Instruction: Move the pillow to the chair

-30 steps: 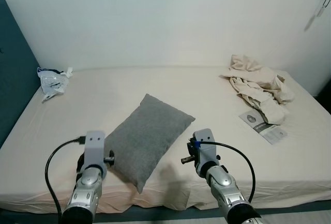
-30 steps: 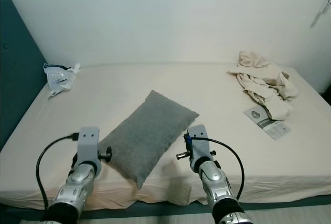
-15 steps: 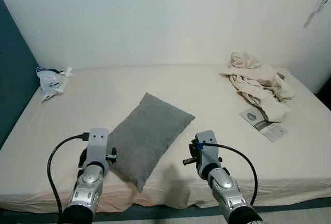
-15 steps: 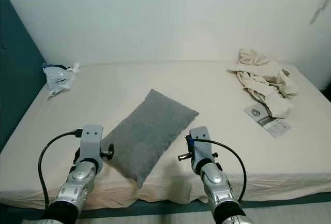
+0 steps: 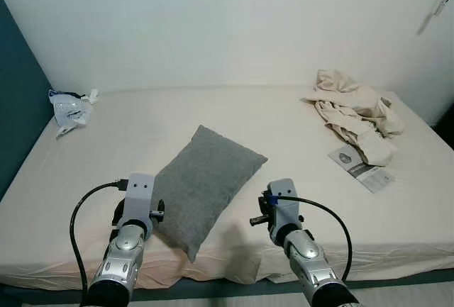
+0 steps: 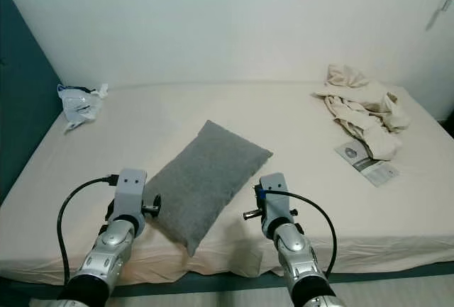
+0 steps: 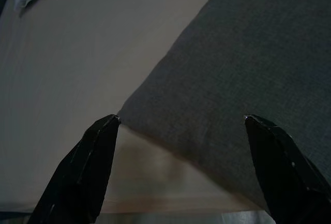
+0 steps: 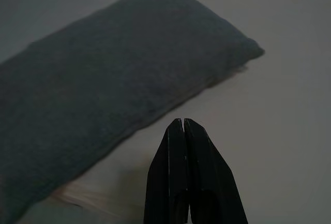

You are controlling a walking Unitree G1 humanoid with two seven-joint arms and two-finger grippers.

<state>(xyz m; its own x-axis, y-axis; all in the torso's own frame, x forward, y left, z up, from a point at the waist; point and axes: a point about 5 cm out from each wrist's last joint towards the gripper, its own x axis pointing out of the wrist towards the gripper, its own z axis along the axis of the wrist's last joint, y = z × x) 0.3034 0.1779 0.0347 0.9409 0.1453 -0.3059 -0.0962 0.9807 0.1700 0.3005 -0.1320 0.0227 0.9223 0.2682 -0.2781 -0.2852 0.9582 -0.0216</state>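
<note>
We judge task barely begun: pillow [image 5: 203, 187] lies flat on bed [image 5: 284, 130], near front edge, not gripped, not lifted. No chair spotted.

Our left gripper [image 7: 181, 123] hovers at pillow's 8 o'clock edge, jaws wide apart, one finger over sheet, other over grey fabric. Our right gripper [image 8: 184, 125] sits just beside pillow's 4 o'clock side, jaws pressed together, holding nothing.

Left to do: grasp, lift, carry, set down.

Versus a second ago: left gripper has edged closer to pillow; pillow unmoved.

Clothes [image 5: 355, 112], booklet [image 5: 360, 168] at 2 o'clock; plastic bag [image 5: 69, 108] at 10 o'clock.
</note>
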